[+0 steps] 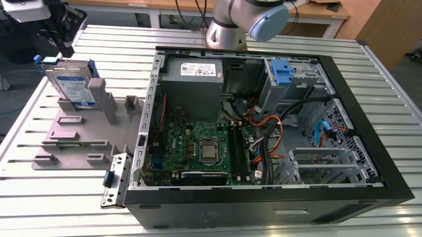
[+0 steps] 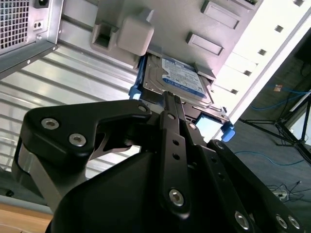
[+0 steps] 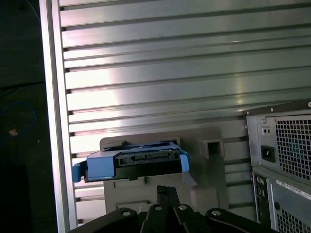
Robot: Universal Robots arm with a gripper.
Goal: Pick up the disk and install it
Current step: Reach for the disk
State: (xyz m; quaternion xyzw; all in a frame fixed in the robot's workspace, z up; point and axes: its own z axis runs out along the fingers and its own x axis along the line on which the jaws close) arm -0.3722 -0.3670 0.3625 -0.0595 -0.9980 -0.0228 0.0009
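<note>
The disk [image 1: 71,84] stands on edge in a grey holder [image 1: 72,128] at the exterior view's left, its white-and-blue label facing out and its blue caddy around it. My gripper [image 1: 66,47] hangs just above and behind it. In the second wrist view the two black fingers lie together, with the gripper [image 2: 171,97] tip close to the top edge of the disk [image 2: 180,80]. In the first wrist view the gripper [image 3: 164,190] sits a short gap from the disk [image 3: 131,162], apart from it and holding nothing.
An open computer case [image 1: 369,187] lies on the ribbed metal table [image 1: 53,192], to the right of the holder. Inside are a grey power supply [image 1: 192,71] and a blue bracket [image 1: 281,73] at the drive bay. The arm's base [image 1: 228,29] stands behind the case.
</note>
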